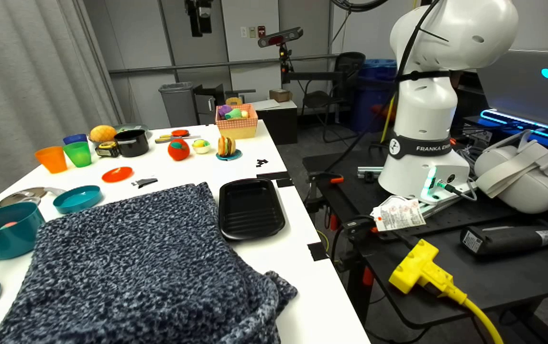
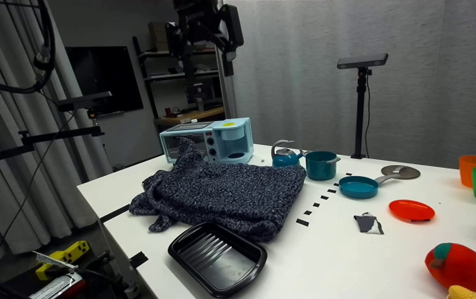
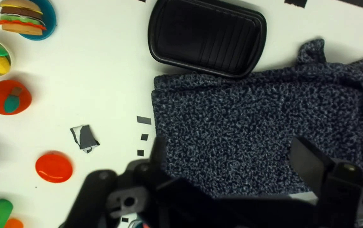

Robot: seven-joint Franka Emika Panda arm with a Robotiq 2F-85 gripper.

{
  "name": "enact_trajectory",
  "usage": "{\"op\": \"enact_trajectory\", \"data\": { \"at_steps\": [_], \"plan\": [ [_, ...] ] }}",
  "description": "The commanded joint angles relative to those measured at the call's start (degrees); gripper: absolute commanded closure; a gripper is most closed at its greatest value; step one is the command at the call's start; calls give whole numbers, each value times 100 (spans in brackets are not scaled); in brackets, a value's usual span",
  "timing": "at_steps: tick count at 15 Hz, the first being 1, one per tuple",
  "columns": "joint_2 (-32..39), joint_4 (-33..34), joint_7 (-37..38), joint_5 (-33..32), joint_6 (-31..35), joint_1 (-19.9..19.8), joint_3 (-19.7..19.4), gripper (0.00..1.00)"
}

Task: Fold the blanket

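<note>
Covering part of your flat white table, the speckled navy-and-grey fuzzy cloth blanket lies layered; in an exterior view, one peak rises in front of the pale-blue boxy toaster oven. The ridged black rectangular tray sits just beside the blanket. Your black two-fingered gripper hangs well above the table, fingers spread apart.

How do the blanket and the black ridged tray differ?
The blanket is fuzzy and speckled dark and pale; the black ridged tray is glossy and plain black. The blanket is much larger than the tray. The blanket bunches up at one end, while the tray has an even, rounded rectangular outline. Both lie on the white table.
</note>
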Motion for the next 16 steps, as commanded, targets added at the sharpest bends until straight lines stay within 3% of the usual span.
{"op": "enact_trajectory", "data": {
  "at_steps": [1, 2, 3, 7, 15, 16],
  "plan": [
    [416, 856, 909, 263, -404, 411, 490, 0],
    [575, 1137, 1097, 302, -594, 517, 629, 0],
    [176, 493, 782, 149, -161, 376, 456, 0],
    [476, 937, 1155, 170, -377, 554, 711, 0],
    [582, 970, 956, 351, -376, 636, 694, 0],
    [613, 694, 940, 515, -146, 738, 775, 0]
  ]
}}
